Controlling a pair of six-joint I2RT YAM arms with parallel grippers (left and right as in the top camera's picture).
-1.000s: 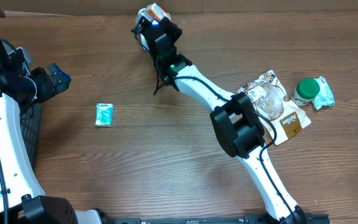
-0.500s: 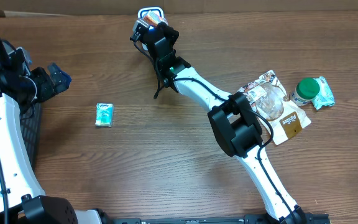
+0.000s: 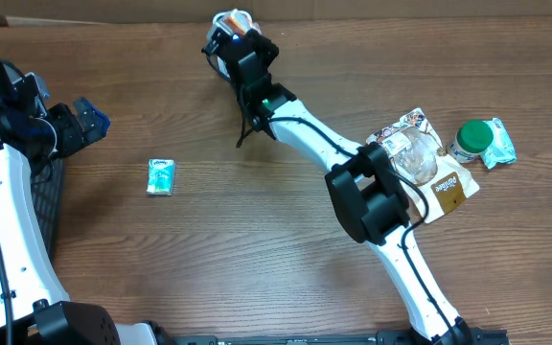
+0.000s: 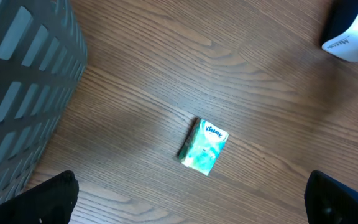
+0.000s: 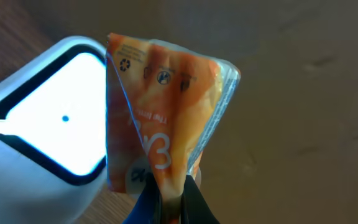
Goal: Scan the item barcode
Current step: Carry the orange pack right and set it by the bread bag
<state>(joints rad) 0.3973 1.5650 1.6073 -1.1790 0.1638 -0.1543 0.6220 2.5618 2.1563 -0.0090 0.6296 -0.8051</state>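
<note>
Orange packet [image 5: 166,118] hovered at the far edge of the table [image 3: 209,278], one end pinched by the right gripper [image 5: 169,202], long axis pointing straight out from the jaws, overlapping the lit scanner [image 5: 48,124]. Left gripper [image 3: 86,119] stood spread.

Tissue pack [image 3: 161,177] flat on the table [image 3: 257,259]; grey basket [image 4: 17,87] near it; pouches [image 3: 448,187] well apart.

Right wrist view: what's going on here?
The right gripper is shut on an orange packet, holding it in front of the lit scanner. The left gripper hangs open and empty, apart from a Kleenex pack lying near a grey basket.
</note>
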